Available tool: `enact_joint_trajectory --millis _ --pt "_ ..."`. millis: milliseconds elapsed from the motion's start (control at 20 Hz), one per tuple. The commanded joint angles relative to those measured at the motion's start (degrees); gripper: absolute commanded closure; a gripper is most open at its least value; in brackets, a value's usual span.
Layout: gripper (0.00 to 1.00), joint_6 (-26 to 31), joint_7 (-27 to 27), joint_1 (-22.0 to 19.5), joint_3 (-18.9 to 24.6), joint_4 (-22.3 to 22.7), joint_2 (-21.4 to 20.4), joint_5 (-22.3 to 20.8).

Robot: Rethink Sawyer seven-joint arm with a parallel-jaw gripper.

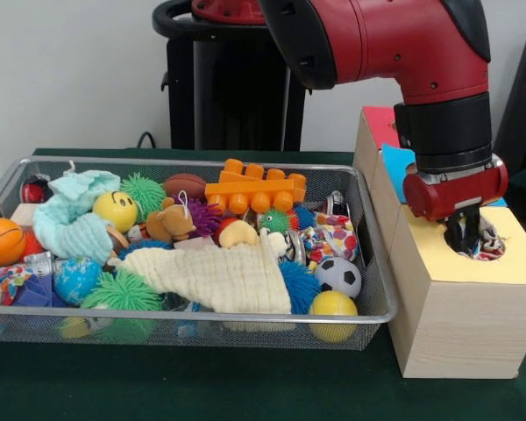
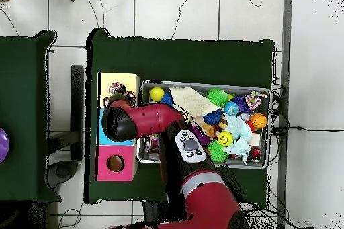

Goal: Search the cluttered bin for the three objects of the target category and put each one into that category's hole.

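Observation:
The yellow-topped wooden box (image 1: 460, 298) stands right of the wire mesh bin (image 1: 193, 320). My gripper (image 1: 466, 235) reaches down into the box's round hole (image 1: 491, 250) and is shut on a polka-dot cloth (image 1: 490, 239), which shows at rim level. In the overhead view this cloth (image 2: 117, 88) fills the hole of the yellow box (image 2: 132, 81). A second polka-dot cloth (image 1: 333, 237) lies in the bin's right part, behind a small football. A third (image 1: 0, 282) lies at the bin's front left corner; it also shows in the overhead view (image 2: 254, 99).
A blue-topped box (image 1: 393, 161) and a red-topped box (image 1: 381, 123) stand behind the yellow one. The bin holds a cream muslin cloth (image 1: 219, 276), a mint-green cloth (image 1: 70, 219), orange bricks (image 1: 254, 189), spiky balls and other toys. The red arm (image 2: 161, 120) crosses the bin's edge.

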Motion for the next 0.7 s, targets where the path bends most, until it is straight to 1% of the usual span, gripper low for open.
enact_joint_trajectory --millis 50,150,350,400,700 --pt "1.00 4.1 2.0 0.9 4.7 2.8 4.8 -3.5" --pt "1.00 3.6 2.2 1.0 4.5 3.0 4.7 -3.8" --pt "1.00 4.3 1.9 1.1 4.4 2.7 4.6 -3.7" --pt "0.00 4.3 1.9 1.2 4.4 2.7 4.7 -3.7" --pt "0.00 4.9 1.6 1.3 4.4 2.5 4.6 -3.8"
